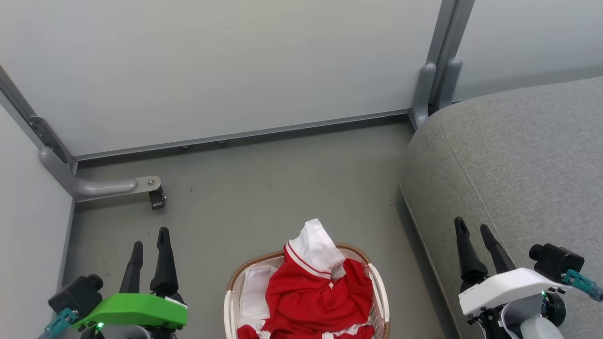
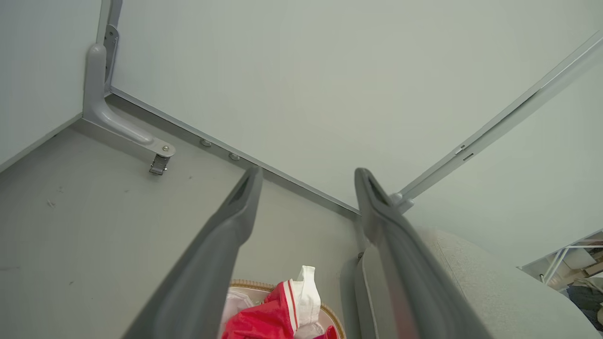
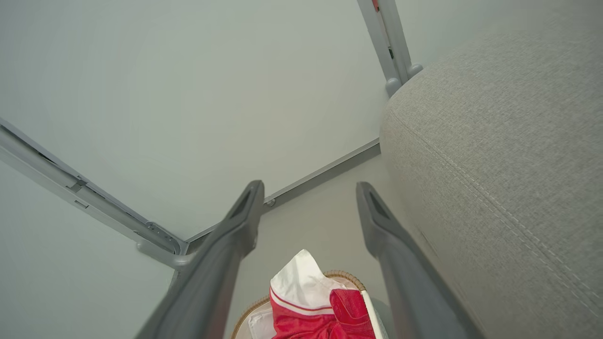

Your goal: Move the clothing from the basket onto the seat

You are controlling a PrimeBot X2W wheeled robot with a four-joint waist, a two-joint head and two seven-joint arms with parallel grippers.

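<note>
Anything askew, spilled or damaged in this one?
Nothing spilled or damaged. The red clothing sits crumpled in the basket, with its white band poking up past the far rim. The basket stands upright on the floor beside the seat. The left claw and right claw are open and empty.

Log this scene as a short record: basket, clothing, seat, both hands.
basket: small oval white perforated plastic, brown woven rim, standing on the grey floor
clothing: soft red fabric garments with white trim, heaped in the basket
seat: large grey fabric cushion, right of the basket
left hand: open, holding nothing
right hand: open, holding nothing
</note>
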